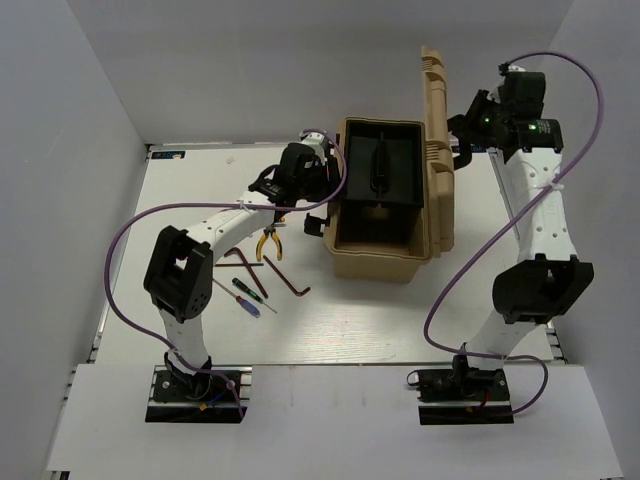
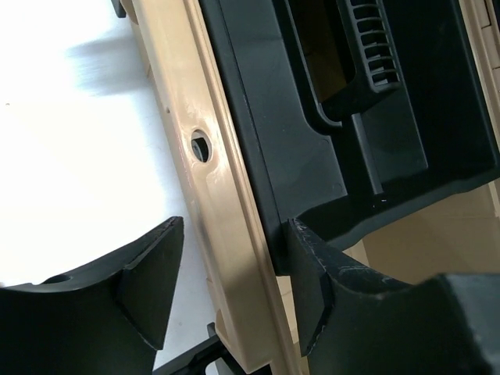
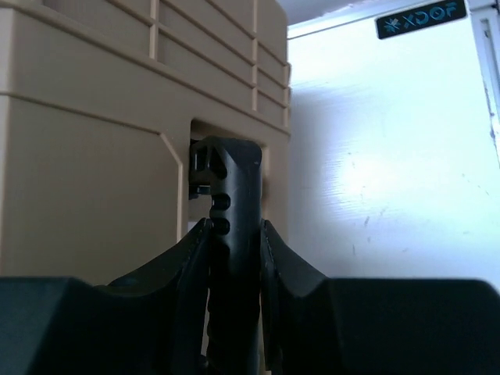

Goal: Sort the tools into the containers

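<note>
The right gripper [image 3: 234,234] clamped the black handle [image 3: 234,168] on the toolbox [image 1: 375,264] lid. The left gripper [image 2: 234,269] straddled the toolbox's left wall, jaws wide. Pliers [image 1: 270,242], hex keys [image 1: 287,280] and 2 screwdrivers [image 1: 247,296] lay left of it.

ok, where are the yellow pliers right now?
Top view: the yellow pliers lie on the table, left of the toolbox, with the hex keys just nearer the arms' bases.

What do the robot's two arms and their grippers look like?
The left arm and right arm have white shells, bulky black joints and black base plates. A purple cable loops along each. The left gripper and right gripper each have two black wedge-shaped fingers.
</note>
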Controlling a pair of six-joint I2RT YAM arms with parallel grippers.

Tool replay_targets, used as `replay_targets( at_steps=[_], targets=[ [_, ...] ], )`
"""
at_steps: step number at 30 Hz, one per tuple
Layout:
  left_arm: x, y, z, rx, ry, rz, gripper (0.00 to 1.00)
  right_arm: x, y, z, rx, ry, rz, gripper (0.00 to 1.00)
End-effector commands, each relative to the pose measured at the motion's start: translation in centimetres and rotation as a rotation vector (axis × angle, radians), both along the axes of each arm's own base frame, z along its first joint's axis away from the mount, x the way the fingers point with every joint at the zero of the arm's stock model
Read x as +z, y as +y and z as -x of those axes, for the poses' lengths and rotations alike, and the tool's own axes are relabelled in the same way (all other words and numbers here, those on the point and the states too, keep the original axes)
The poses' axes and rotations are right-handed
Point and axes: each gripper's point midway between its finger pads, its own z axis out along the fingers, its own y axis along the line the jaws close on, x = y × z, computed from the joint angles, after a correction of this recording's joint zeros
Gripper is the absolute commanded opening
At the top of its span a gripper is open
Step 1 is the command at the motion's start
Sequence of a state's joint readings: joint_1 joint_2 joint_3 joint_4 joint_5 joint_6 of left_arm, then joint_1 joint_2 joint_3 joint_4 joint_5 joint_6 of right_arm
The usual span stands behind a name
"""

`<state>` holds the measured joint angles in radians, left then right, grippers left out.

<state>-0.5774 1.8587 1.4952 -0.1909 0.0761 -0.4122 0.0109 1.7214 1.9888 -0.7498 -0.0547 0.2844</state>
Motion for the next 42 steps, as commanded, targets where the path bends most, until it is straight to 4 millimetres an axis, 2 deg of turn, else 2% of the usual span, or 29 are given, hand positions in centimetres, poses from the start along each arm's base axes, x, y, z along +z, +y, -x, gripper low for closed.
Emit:
replay_targets(
  at_steps=[1,2,4,5,12,13,17,18,19,22,24,25,26,27,28,30,34,36,37,39,42],
  targets=[
    [-2.2,3.1,-0.1,0.074,0.058,-0.116,0.64,12.5,-6.1,-0.1,-0.155,-0.428,0.065,0.00],
    [-2.6,3.3,0.0,0.087,0.067,-0.120,0.64,11.7,-7.4,-0.2,-0.179,-0.413,0.083,0.00],
    [-2.6,3.3,0.0,0.087,0.068,-0.120,0.64,11.1,-7.4,-0.2,-0.145,-0.401,0.080,0.00],
    [-2.6,3.3,0.0,0.093,0.073,-0.113,0.64,9.9,-8.4,-0.5,-0.150,-0.374,0.093,0.00],
    [-3.6,4.0,0.1,0.120,0.096,-0.114,0.64,4.9,-11.0,-1.3,-0.138,-0.255,0.131,0.00],
    [-3.6,4.0,0.1,0.126,0.101,-0.106,0.64,4.5,-11.9,-1.2,-0.149,-0.243,0.129,0.00],
    [-3.9,4.7,0.1,0.149,0.107,-0.107,0.64,3.5,-12.5,-1.0,-0.121,-0.218,0.119,0.00],
    [-3.9,4.7,0.1,0.149,0.107,-0.107,0.64,3.5,-12.5,-1.0,-0.113,-0.212,0.120,0.03],
    [-3.9,4.7,0.1,0.149,0.107,-0.107,0.64,3.2,-12.6,-0.8,-0.102,-0.198,0.113,0.18],
    [-4.3,4.8,0.3,0.155,0.119,-0.105,0.64,3.2,-13.0,-0.4,-0.088,-0.183,0.115,0.49],
    [-4.7,4.8,0.5,0.161,0.131,-0.103,0.64,4.1,-13.2,0.1,-0.081,-0.194,0.131,0.55],
    [-4.2,4.8,0.5,0.161,0.124,-0.097,0.64,4.4,-13.2,0.5,-0.066,-0.193,0.136,0.60],
    [-4.2,4.8,0.5,0.161,0.124,-0.097,0.64,4.8,-13.1,0.7,-0.060,-0.202,0.137,0.60],
    [-4.2,4.8,0.5,0.161,0.124,-0.097,0.64,5.3,-13.2,1.1,-0.061,-0.211,0.145,0.67],
    [-4.1,4.7,0.4,0.166,0.121,-0.086,0.64,6.1,-13.0,1.6,-0.040,-0.227,0.162,0.70],
    [-4.1,4.7,0.3,0.166,0.121,-0.086,0.64,7.1,-12.8,2.2,-0.025,-0.245,0.177,0.72],
    [-3.9,4.4,0.4,0.151,0.118,-0.071,0.64,10.6,-11.9,5.0,-0.022,-0.335,0.222,0.72],
    [-3.5,4.3,0.2,0.151,0.110,-0.066,0.65,11.1,-11.6,5.6,-0.021,-0.358,0.230,0.72],
    [-2.9,4.1,-0.1,0.146,0.095,-0.064,0.65,12.6,-11.2,6.7,-0.022,-0.398,0.242,0.72],
    [-2.5,4.3,0.3,0.155,0.101,-0.084,0.62,13.9,-10.4,8.1,-0.010,-0.431,0.232,0.72],
    [-2.2,4.3,0.8,0.151,0.104,-0.105,0.61,15.1,-9.2,9.5,0.015,-0.459,0.211,0.70]
  ],
)
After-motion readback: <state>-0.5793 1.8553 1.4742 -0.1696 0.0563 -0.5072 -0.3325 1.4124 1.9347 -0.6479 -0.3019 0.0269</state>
